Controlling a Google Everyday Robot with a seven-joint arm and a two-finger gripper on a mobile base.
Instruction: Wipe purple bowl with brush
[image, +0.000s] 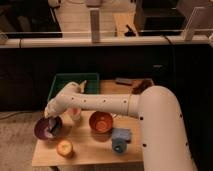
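The white robot arm (100, 102) reaches from the right across the wooden counter (90, 150) toward its left end. A green bin (62, 84) sits at the back left. The purple bowl (41, 131) stands near the front left corner, with an orange-brown bowl (101, 122) to its right and a light-blue cup (120, 136) beyond that. A round yellow-orange fruit (64, 147) lies near the front edge. The pincer (51, 119) hangs over the purple bowl's right rim; whether it is clenched or released, I cannot tell. The dark brush (53, 128) shows inside the bowl, just below the pincer.
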